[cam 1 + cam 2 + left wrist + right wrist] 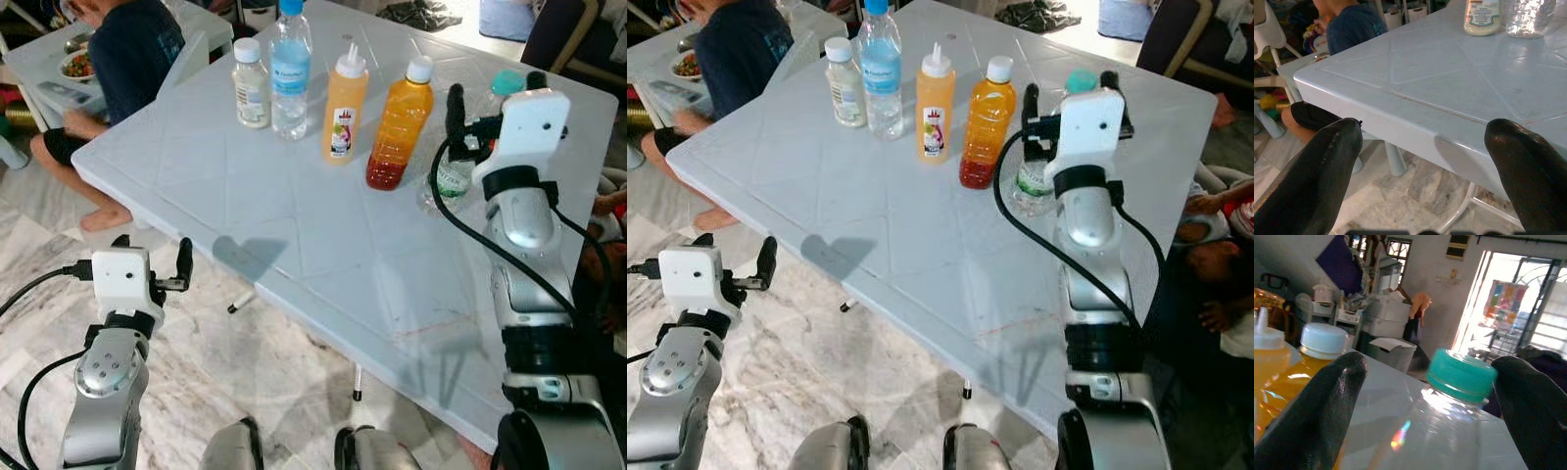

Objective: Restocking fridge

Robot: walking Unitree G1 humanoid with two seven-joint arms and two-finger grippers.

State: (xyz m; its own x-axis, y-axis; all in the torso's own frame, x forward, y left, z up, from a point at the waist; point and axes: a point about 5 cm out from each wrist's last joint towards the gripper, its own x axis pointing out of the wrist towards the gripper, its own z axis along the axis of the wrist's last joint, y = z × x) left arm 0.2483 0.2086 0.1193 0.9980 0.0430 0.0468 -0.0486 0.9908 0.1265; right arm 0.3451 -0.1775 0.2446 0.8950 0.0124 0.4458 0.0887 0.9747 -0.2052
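Note:
Several bottles stand on the pale blue table (294,235): a small cream one (252,88), a water bottle with a blue cap (290,78), an orange squeeze bottle (345,108), an orange juice bottle (399,127), and a clear bottle with a teal cap (454,178), partly hidden by my right arm. My right gripper (495,98) is open at the height of the teal cap (1462,374), one finger on each side and apart from it. My left gripper (152,253) is open and empty, low beside the table's near left edge, facing its rim (1400,122).
A person in a dark blue shirt (137,49) sits at the table's far left by a second table with a plate of food (76,65). Another person (1215,255) is close to the table's right side. A thin table leg (358,380) stands before me on the marble floor.

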